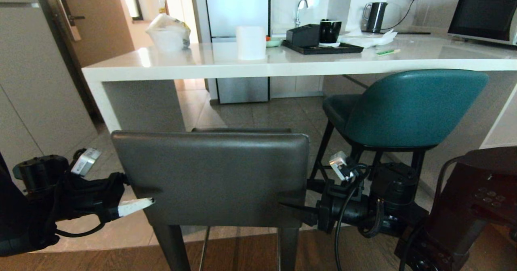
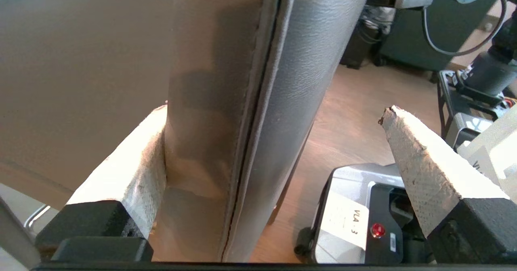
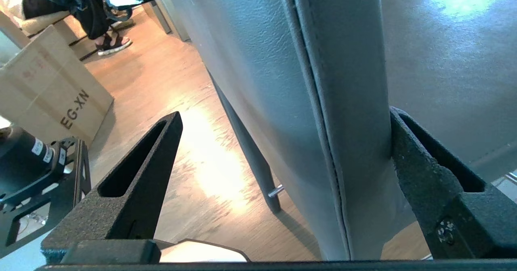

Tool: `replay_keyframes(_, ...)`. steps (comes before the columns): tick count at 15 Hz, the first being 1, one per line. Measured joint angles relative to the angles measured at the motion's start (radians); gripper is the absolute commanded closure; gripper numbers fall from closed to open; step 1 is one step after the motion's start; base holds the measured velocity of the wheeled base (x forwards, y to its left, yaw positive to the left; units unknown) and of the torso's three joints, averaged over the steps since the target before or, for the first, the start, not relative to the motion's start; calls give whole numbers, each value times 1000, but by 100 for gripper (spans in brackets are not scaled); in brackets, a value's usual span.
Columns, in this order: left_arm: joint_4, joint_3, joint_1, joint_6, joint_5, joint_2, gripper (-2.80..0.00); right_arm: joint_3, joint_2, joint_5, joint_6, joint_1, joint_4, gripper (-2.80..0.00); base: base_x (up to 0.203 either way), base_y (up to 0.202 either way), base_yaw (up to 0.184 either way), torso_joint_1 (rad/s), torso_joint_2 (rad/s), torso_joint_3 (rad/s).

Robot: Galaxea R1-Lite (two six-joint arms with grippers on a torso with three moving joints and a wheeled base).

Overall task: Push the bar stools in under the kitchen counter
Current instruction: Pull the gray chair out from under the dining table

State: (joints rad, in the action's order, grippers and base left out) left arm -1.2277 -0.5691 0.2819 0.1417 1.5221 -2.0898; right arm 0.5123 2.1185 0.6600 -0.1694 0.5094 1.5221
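Jaws astride square grey leather stool-back [image 1: 210, 174]

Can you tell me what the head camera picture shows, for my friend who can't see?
A grey stool stands before a white counter, with the robot's left gripper and right gripper straddling its backrest edges, fingers open. A teal stool sits partly under the counter at right.
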Motion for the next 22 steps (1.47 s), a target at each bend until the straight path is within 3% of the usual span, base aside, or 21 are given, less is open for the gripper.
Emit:
replay_keyframes(8, 0, 3, -1, 0, -1, -1, -280, 0, 0, 0, 0, -5, -1, -280, -187, 0, -4, 1, 3, 2)
replay_keyframes(12, -5, 15, 13, 6, 1, -1, -280, 0, 0, 3, -3, -18, -1, -280, -17, 0, -1, -1, 1, 2)
replay_keyframes(15, -5, -5, 89, 3, 0, -2, -280, 6, 1, 7, -8, -42, -1, -280, 0, 0, 0, 0, 0, 0)
replay_keyframes(22, -4, 4, 65, 2, -1, -4, -280, 37, 22, 64, -24, -123, 0, -280, 0, 0, 0, 0, 0, 0)
